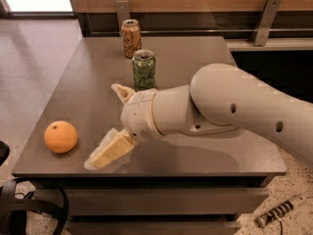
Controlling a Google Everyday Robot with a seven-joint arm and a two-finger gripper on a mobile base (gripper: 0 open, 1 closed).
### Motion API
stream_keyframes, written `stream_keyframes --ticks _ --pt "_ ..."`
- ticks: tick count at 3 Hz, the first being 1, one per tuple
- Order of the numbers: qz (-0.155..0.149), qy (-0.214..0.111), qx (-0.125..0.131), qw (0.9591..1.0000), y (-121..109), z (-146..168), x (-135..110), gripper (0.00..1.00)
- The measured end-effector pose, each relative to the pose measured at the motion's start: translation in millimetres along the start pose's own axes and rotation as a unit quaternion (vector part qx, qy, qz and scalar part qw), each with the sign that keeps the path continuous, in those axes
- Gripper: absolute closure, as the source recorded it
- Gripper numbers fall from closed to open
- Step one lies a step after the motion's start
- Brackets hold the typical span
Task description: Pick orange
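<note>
In the camera view, your orange (60, 136) sits near the front-left corner of the tabletop (210, 58), well apart from the green can (144, 69). The gripper (104, 125) is by the front edge, near the fruit, jaws spread wide. Expect a firm, fairly light ball that may roll, so close across its widest middle.

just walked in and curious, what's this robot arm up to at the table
The robot's arm stretches over the grey table with its gripper open, a little way from the orange near the front left corner, not touching it. Nothing is held yet. A green can and an orange-tan can stand untouched behind.
</note>
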State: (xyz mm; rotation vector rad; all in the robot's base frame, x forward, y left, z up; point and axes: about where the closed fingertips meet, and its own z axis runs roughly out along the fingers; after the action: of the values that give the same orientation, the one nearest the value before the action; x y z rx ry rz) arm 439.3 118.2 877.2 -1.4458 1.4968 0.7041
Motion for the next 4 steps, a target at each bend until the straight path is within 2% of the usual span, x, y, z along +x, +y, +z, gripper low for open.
stream_keyframes --ticks 1,3,4 --pt "0.013 -0.005 -0.044 0.9989 15 45 -2 0.00" --pt "-0.011 -0.011 -0.098 0.9950 27 106 -23 0.04" --pt "-0.003 -0.026 -0.127 0.9916 26 119 -23 0.26"
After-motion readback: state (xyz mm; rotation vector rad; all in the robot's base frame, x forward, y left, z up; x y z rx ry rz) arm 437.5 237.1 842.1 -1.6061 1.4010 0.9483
